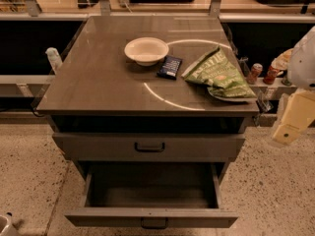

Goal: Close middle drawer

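At the far left, a pale bottle stands on a low ledge beside the desk, below the level of its grey top. On the desk, a white bowl sits toward the back, left of centre. Just to its right lies a small dark blue packet, close to the bowl's rim but apart from it. Further right, a green crisp bag lies flat, with its lower end resting on the desk top near its right front corner.

Below the desk's front edge is the top drawer, with a dark handle at its centre. Under it, the middle drawer is pulled far out toward the camera. Its wide tray is open to view and nothing can be seen in it. Its low flat front is at the bottom of the view, and the handle is fully in view just above the picture's edge.

Right of the desk, 2 cans stand on a ledge. At the far right, the cream-coloured claw hangs in the air beside the desk's right front corner, well apart from the middle drawer. I cannot tell whether it is released or clenched.
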Robot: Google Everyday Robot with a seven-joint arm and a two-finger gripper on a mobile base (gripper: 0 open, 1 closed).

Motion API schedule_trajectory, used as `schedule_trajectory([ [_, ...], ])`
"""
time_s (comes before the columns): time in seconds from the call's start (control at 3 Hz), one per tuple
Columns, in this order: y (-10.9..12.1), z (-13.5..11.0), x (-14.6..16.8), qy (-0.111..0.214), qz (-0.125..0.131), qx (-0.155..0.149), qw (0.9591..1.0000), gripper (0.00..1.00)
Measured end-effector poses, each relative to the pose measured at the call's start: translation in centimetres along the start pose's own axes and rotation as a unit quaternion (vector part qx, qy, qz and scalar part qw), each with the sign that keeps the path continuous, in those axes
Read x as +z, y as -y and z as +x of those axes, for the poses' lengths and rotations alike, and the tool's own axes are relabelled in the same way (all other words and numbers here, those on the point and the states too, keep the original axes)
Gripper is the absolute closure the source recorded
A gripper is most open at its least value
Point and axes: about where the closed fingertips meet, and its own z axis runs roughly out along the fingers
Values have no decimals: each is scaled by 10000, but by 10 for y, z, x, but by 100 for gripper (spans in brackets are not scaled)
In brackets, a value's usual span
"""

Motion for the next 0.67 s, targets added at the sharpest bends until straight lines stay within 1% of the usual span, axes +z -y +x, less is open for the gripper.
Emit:
schedule_trajectory([
  [0.33,-7,-1,1,179,8,-144,9997,0],
  [0.67,-32,23,42,705,-283,-136,9970,0],
])
